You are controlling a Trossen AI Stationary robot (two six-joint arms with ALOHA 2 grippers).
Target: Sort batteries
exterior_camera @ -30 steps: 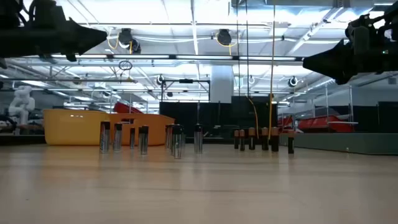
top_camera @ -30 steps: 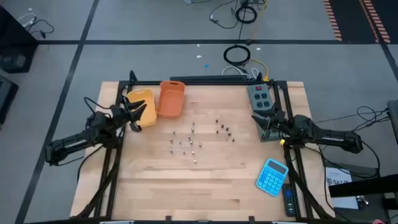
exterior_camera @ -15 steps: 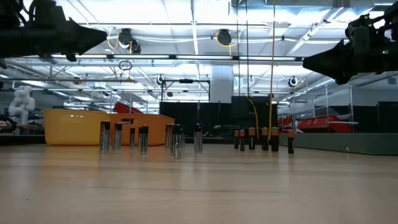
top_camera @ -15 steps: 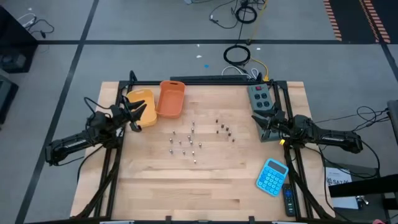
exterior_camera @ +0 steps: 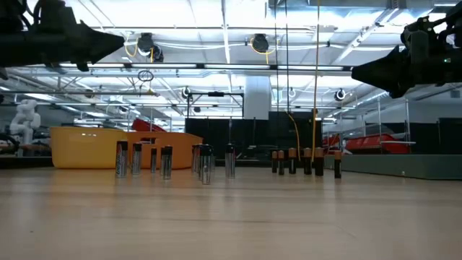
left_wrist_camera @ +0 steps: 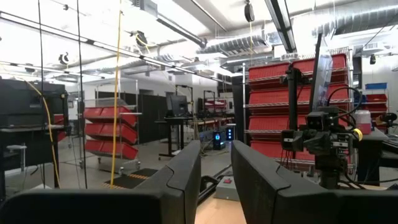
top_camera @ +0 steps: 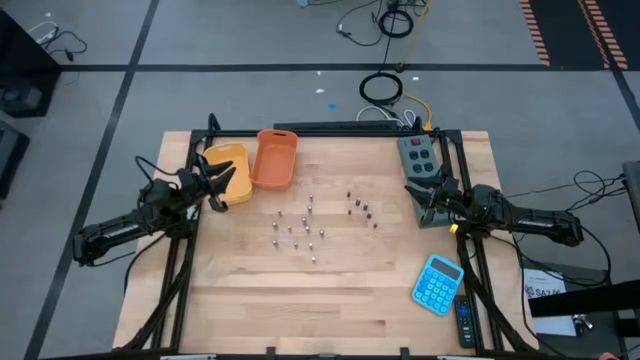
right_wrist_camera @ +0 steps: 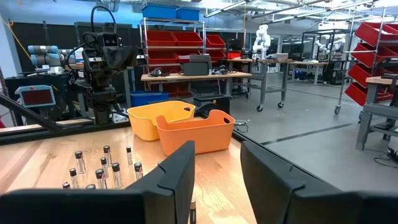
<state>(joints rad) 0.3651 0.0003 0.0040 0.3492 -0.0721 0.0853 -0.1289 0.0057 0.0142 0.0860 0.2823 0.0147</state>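
Both arms wait at the table's edges, fingers apart and empty.
The small silvery-grey and dark cylindrical batteries (top_camera: 318, 222) stand upright mid-way across the pale wooden table (top_camera: 330, 310), silvery group beside dark group. The left gripper (top_camera: 222, 180) hovers by the yellow plastic bin (top_camera: 229, 168); the right gripper (top_camera: 424, 194) hangs near the grey button box (top_camera: 419, 153).
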